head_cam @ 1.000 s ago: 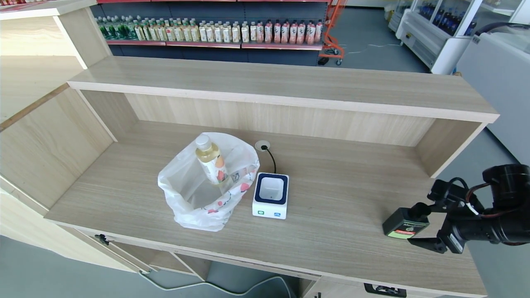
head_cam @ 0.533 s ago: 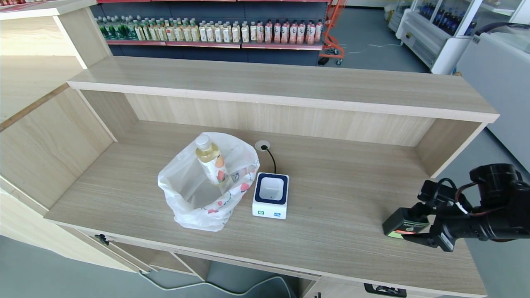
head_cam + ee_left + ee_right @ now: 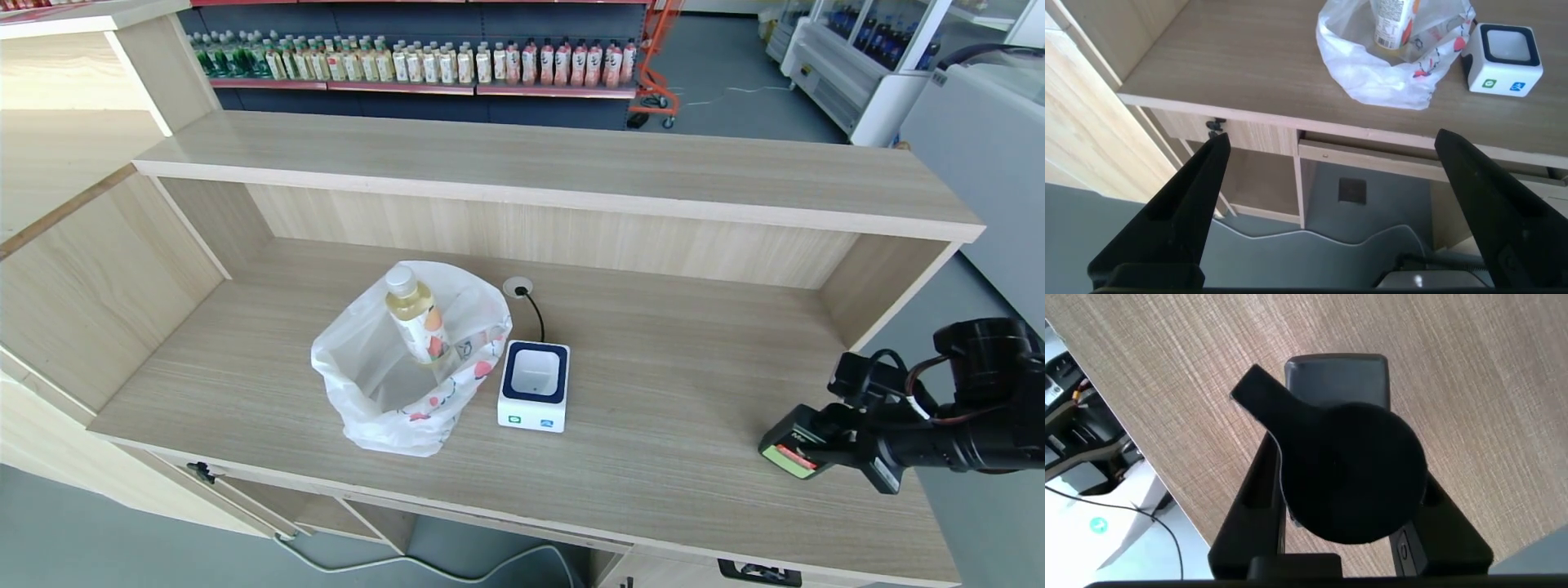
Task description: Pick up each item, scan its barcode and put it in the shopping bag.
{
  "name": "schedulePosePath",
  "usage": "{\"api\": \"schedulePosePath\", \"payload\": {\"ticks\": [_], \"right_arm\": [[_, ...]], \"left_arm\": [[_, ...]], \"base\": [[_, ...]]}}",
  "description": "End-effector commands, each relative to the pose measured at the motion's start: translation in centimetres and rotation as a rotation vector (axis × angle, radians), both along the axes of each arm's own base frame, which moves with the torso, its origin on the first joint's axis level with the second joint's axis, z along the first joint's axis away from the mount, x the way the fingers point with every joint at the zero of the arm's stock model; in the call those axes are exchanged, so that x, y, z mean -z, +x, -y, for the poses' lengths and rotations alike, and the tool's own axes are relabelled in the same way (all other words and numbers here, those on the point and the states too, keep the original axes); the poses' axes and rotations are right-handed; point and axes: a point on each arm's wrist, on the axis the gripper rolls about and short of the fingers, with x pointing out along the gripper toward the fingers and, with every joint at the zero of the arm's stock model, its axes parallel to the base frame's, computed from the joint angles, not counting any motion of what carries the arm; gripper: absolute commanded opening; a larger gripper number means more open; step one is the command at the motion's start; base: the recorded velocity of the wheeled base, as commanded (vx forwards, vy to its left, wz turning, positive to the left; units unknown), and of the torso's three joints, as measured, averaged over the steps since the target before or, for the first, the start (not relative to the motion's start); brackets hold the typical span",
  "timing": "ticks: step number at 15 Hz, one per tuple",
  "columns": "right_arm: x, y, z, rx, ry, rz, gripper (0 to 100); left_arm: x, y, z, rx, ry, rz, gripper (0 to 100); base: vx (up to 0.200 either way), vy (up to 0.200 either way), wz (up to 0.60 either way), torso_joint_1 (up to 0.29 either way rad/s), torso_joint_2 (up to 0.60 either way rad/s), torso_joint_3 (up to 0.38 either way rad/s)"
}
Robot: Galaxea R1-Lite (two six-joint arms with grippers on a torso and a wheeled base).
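Observation:
A white plastic shopping bag stands open on the wooden counter, and a tea bottle stands upright inside it. Just right of the bag sits the white barcode scanner with its dark-framed window facing up. My right gripper hovers over the counter's right front corner, shut on a small dark box with a green and red label. In the right wrist view the box sits between the fingers. My left gripper hangs open beyond the counter's front edge, holding nothing.
A raised wooden ledge runs along the back of the counter, with side walls left and right. The scanner's cable leads to a hole in the counter top. Store shelves with several bottles stand far behind.
My right gripper has closed on the dark box over the counter's right corner. Bag, bottle and scanner have not moved.

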Motion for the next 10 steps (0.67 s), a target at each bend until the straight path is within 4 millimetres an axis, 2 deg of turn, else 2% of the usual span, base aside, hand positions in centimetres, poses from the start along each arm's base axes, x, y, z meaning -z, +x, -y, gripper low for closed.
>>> {"api": "schedulePosePath", "payload": {"ticks": [1, 3, 4, 5, 6, 7, 8, 10], "right_arm": [[-3.4, -1.3, 0.4, 0.041, -0.053, 0.121, 0], [-6.7, -4.7, 0.8, 0.105, -0.099, 0.260, 0], [-7.5, -5.5, 1.0, 0.118, -0.110, 0.303, 0], [-9.9, -8.1, 1.0, 0.141, -0.170, 0.466, 0], [-11.0, -9.2, 1.0, 0.147, -0.210, 0.552, 0], [-12.8, -10.1, 0.6, 0.107, -0.263, 0.706, 0], [-13.5, -10.2, 0.2, 0.042, -0.280, 0.797, 0], [-15.7, -10.8, -2.2, -0.316, -0.387, 1.154, 0]], "left_arm": [[0.0, 0.0, 0.0, 0.000, 0.000, 0.001, 100], [0.0, 0.0, 0.0, 0.000, 0.000, 0.003, 100], [0.0, 0.0, 0.0, 0.000, 0.000, 0.003, 100], [0.0, 0.0, 0.0, 0.000, 0.000, 0.000, 100], [0.0, 0.0, 0.0, 0.000, 0.000, 0.000, 100], [0.0, 0.0, 0.0, 0.000, 0.000, 0.001, 100], [0.0, 0.0, 0.0, 0.002, 0.000, 0.001, 100], [0.0, 0.0, 0.0, 0.000, 0.000, 0.001, 100]], "base": [[0.000, 0.000, 0.00, 0.000, 0.00, 0.000], [0.000, 0.000, 0.00, 0.000, 0.00, 0.000], [0.000, 0.000, 0.00, 0.000, 0.00, 0.000], [0.000, 0.000, 0.00, 0.000, 0.00, 0.000], [0.000, 0.000, 0.00, 0.000, 0.00, 0.000], [0.000, 0.000, 0.00, 0.000, 0.00, 0.000], [0.000, 0.000, 0.00, 0.000, 0.00, 0.000], [0.000, 0.000, 0.00, 0.000, 0.00, 0.000]]}}
